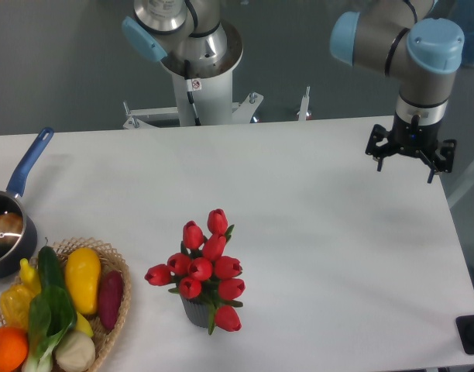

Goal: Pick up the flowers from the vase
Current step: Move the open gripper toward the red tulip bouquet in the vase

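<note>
The gripper hangs at two o'clock over the table, holding nothing; its fingers stand apart. Toward six o'clock, one vase holds the flowers, about ten red tulips. At eight o'clock sit one saucepan and one basket.
</note>
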Motion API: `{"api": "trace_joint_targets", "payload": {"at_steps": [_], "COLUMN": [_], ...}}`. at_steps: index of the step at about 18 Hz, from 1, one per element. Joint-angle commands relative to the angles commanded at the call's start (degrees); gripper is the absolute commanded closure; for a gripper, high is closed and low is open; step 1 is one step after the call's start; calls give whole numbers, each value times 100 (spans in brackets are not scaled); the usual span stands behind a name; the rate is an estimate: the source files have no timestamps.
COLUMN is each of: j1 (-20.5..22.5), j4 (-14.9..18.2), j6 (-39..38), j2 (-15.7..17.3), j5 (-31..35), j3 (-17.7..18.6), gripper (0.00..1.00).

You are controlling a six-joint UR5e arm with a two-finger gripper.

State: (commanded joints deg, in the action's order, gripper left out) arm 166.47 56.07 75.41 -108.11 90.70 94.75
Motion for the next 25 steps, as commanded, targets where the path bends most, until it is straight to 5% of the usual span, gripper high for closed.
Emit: {"api": "trace_joint_targets", "payload": {"at_steps": [6, 14, 25], "j1": [-79, -79, -878], "j4": [35, -97, -79], "j6": [9, -53, -447], "j2": [9, 422, 571], "j5": [0, -632, -2546], "j3": [44, 808, 879], "gripper": [0, 0, 0]}}
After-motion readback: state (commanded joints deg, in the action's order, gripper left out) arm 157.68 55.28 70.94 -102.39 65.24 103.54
